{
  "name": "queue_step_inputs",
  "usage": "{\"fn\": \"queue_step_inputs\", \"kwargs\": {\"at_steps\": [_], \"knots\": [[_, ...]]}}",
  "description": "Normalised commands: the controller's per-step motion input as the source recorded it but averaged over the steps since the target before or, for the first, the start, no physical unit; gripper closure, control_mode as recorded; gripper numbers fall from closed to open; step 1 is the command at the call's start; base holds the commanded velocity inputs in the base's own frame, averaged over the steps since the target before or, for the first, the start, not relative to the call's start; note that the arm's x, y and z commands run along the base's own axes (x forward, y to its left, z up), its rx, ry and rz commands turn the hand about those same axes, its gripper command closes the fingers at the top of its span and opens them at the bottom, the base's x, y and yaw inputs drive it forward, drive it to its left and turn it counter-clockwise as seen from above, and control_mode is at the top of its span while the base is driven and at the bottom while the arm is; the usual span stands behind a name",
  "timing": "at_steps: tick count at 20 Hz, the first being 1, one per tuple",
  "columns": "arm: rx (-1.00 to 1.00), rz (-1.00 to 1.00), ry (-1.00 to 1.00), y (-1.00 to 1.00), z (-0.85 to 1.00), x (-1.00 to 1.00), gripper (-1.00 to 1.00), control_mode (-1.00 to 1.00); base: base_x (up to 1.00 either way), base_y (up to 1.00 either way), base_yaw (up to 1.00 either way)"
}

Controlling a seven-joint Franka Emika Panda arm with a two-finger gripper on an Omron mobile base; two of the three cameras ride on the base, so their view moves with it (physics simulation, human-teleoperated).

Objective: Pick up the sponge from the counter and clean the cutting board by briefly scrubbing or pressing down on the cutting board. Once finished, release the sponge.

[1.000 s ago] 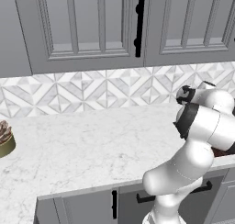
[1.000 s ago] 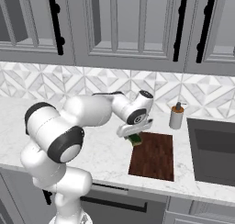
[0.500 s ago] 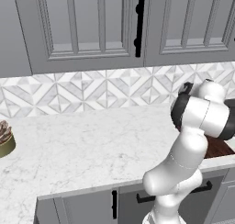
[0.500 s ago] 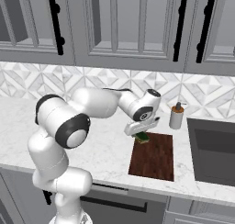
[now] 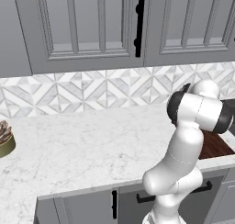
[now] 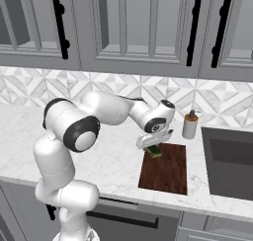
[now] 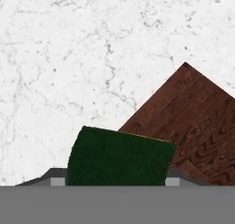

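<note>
In the right base view my gripper (image 6: 154, 146) is shut on the sponge (image 6: 155, 151), a small dark green block with a yellow-green underside. It hangs just above the far left corner of the cutting board (image 6: 166, 172), a dark reddish-brown wooden rectangle on the white marble counter (image 6: 108, 158). From the hand view, the sponge (image 7: 119, 159) sits between my fingertips (image 7: 57, 178), covering part of the board's (image 7: 195, 113) edge, with counter (image 7: 69, 58) beyond. In the left base view my arm hides most of the board (image 5: 214, 148).
A soap dispenser (image 6: 189, 125) stands behind the board near the backsplash. A dark sink (image 6: 230, 161) lies right of the board. A small potted plant sits at the counter's far left. Wall cabinets hang above.
My arm has swung to the right with the sponge in its grip, from the counter beside the board to over the board's far left corner.
</note>
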Motion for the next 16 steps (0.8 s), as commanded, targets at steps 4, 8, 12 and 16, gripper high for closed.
{"fn": "queue_step_inputs", "kwargs": {"at_steps": [4, 8, 12, 16], "knots": [[0.0, 0.0, 0.0, 0.0, -0.09, 0.16, 1.0, -1.0, 0.0, 0.0, 0.0], [0.0, 0.0, 0.0, 0.0, -0.01, 0.21, 1.0, -1.0, 0.0, 0.0, 0.0], [0.0, 0.0, 0.03, 0.07, -0.16, 0.21, 1.0, -1.0, 0.0, 0.0, 0.0], [-0.01, 0.0, 0.04, 0.09, -0.24, 0.22, 1.0, -1.0, 0.0, 0.0, 0.0]]}}
